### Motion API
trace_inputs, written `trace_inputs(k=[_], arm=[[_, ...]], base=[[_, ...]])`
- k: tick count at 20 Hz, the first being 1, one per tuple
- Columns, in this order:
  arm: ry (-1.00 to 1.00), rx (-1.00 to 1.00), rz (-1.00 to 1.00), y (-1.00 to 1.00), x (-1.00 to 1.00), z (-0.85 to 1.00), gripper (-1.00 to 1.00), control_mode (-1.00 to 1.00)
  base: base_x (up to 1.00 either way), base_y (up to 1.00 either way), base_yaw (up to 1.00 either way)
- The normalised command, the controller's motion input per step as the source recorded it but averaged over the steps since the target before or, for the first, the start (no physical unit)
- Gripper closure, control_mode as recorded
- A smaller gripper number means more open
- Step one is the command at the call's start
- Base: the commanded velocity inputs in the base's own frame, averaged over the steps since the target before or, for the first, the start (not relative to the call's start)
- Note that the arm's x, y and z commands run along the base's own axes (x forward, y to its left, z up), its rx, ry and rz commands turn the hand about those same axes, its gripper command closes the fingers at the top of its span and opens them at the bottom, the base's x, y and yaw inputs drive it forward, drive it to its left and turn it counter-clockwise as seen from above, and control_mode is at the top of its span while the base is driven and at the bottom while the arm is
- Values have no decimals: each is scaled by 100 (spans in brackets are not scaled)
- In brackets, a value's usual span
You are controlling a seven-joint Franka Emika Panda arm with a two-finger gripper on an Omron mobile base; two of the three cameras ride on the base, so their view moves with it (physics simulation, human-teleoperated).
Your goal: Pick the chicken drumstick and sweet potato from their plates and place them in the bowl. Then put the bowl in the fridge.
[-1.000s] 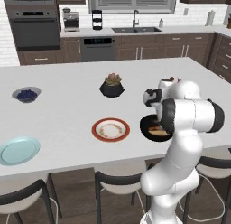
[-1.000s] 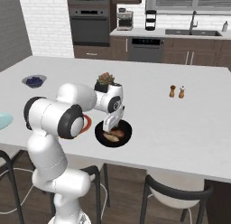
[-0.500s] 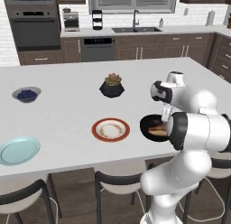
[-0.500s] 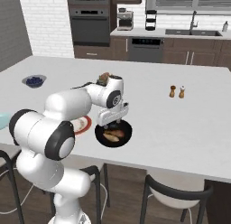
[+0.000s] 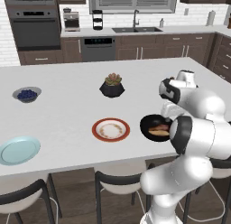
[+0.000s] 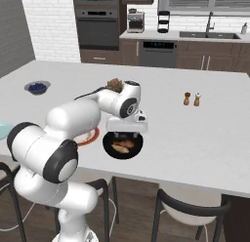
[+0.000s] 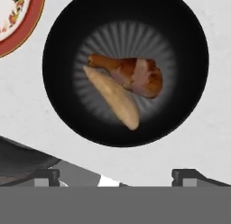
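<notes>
The black bowl (image 7: 125, 67) sits on the white counter (image 5: 67, 114), and it is the thing to look from. Inside the bowl lie both foods, side by side and touching: the brown chicken drumstick (image 7: 128, 75) and the pale sweet potato (image 7: 113, 97). They rest in the middle of the bowl because the bowl dips down there. Just beside the bowl is the red-rimmed plate (image 5: 111, 129), and it has no food on it. Far from the bowl, near the counter's other end, is the light blue plate (image 5: 18, 150), bare too. So the food part of the job looks done. The gripper (image 6: 127, 132) hangs right above the bowl with its two fingers spread wide and nothing between them. It looks down on the bowl, likely so it can get a good hold next. I think the next step is to grab the bowl by its rim and carry it to the fridge. The rim is thin and shiny, so it could slip
</notes>
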Motion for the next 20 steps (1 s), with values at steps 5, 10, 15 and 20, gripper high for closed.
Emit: trace_inputs(k=[5,10,15,20], arm=[[1,2,-78,-18,-41,0,-100,-100],[2,4,-50,-20,-44,0,-100,-100],[0,4,-18,-17,2,-22,-100,-100],[6,1,-6,-8,47,-33,-100,-100]], base=[[0,0,0],[0,0,0],[0,0,0],[0,0,0]])
